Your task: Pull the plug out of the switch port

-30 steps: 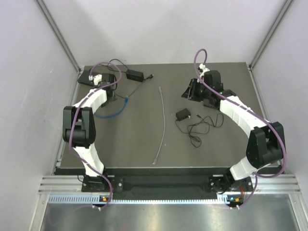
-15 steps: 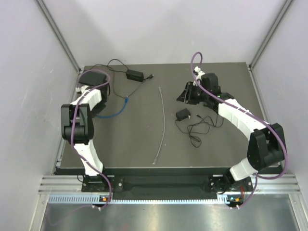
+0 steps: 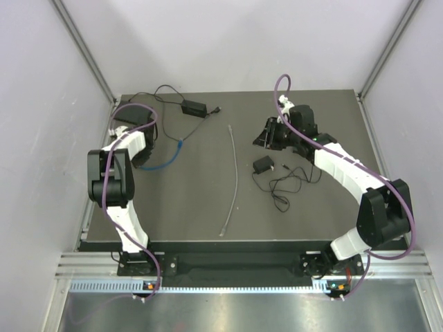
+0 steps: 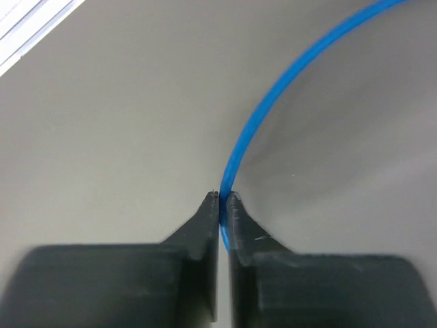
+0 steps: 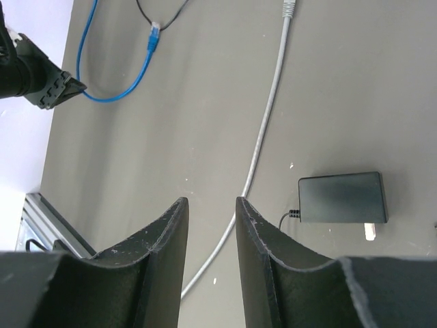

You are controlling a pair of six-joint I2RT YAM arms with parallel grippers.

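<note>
While the left gripper (image 4: 222, 197) is clenched on the blue cable (image 4: 273, 89), pinching it between the fingertips low over the table (image 3: 194, 200), the right gripper (image 5: 209, 202) hangs with its fingers a little apart and empty, above the grey cable (image 5: 263, 130) and the black adapter (image 5: 341, 197). One blue plug (image 5: 154, 31) lies free on the table. The rest of the cable goes behind the left arm, near the switch (image 3: 128, 114) in the far-left corner, and I cannot tell if that end sits in a port. I judge that the pulling step is in hand. The next move calls for a steady draw away from the switch. No container is here.
</note>
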